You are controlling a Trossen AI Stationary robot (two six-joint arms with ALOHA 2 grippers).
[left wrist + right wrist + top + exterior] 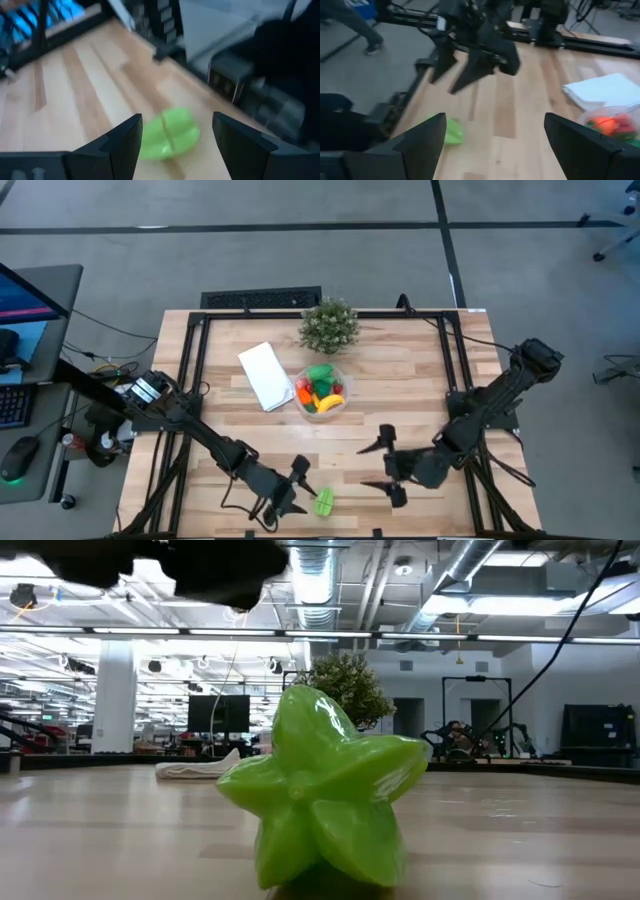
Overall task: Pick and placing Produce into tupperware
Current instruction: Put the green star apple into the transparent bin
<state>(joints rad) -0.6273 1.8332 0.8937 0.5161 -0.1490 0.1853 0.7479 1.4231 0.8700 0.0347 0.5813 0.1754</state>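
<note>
While the wooden counter (400, 390) stretches out under me, the clear tupperware (322, 391) sits mid-counter, already loaded with red, orange and green produce, beside the white cloth (265, 375). My right tool (390, 465) waits wide open, holding nothing, to one side. My left tool (293, 486) is part open right beside the green star fruit (324, 502) near the front edge, lined up, I reckon, to straddle and grab it.

Green star fruit between tools; potted plant (329, 326) seemingly crowds tupperware (322, 392).
</note>
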